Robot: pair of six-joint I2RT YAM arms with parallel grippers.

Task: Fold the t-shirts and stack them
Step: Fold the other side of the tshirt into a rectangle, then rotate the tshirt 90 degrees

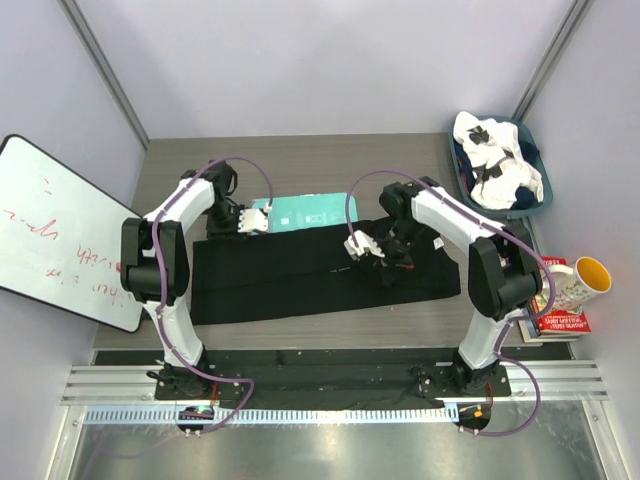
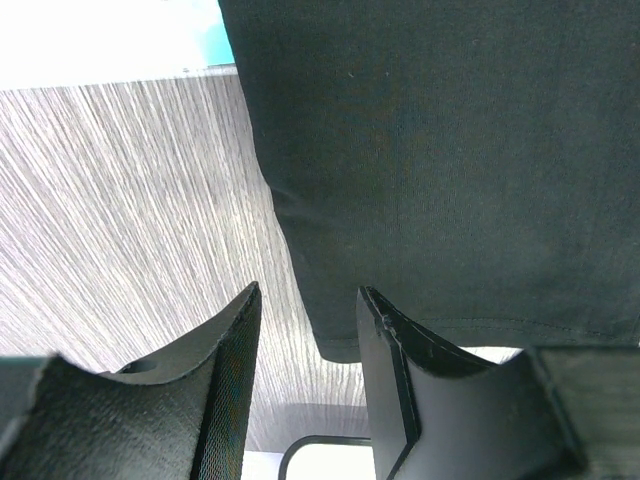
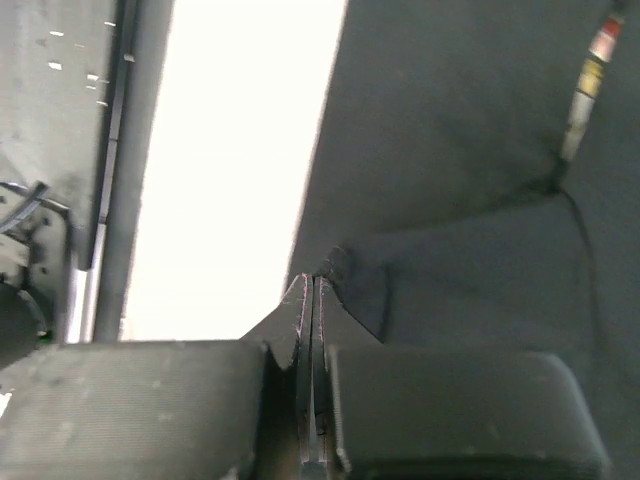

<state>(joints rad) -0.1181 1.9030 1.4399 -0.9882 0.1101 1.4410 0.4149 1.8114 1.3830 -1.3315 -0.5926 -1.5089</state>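
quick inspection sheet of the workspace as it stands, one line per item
surface: grey wood-grain table
job's things: black t-shirt folded lengthwise into a long strip; white t-shirts with black patches heaped in blue bin
clutter: teal board at the shirt's far edge; mug on books
grippers: left gripper open at the shirt's edge; right gripper shut on a pinch of the black t-shirt
cables: purple cables looping along both arms
surroundings: whiteboard at left

No text can be read with certainty. Red handwriting is seen on the whiteboard [image 1: 60, 235], well out to the left of the fingers of the left gripper [image 1: 262, 222], but no word can be made out. Pale lettering is carried on the red book cover [image 1: 562, 323], far to the right of the fingers of the right gripper [image 1: 360, 246], and is too small to be read.
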